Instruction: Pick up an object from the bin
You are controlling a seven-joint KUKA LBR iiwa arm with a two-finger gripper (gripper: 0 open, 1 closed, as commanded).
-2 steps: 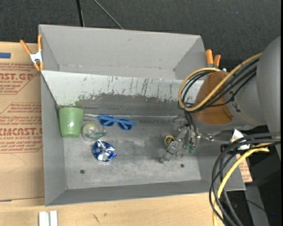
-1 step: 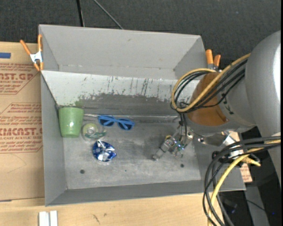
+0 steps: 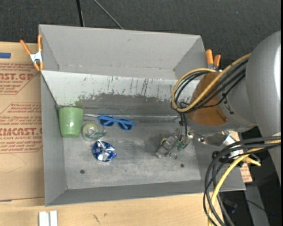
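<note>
Four small things lie loose on the floor of the grey bin [image 3: 132, 173], all in its left half: a green cup [image 3: 70, 121] against the left wall, a clear round thing [image 3: 90, 130] just beside it, blue sunglasses [image 3: 116, 122] near the foot of the back wall, and a blue-and-white crumpled ball [image 3: 104, 151] nearer the front. They look simply scattered, so any of them could serve as the pick. The gripper [image 3: 170, 147] is low in the right half, close to or on bare floor, well apart from all four; the ball and sunglasses are nearest. I judge it must move leftward before anything can be grasped. Whether the gripper is open or closed I cannot tell, nor whether it holds anything. The orange cover [image 3: 205, 112] and looped cables [image 3: 193, 86] hide much of the bin's right side, and whether the cup stands or lies tipped is unclear.
</note>
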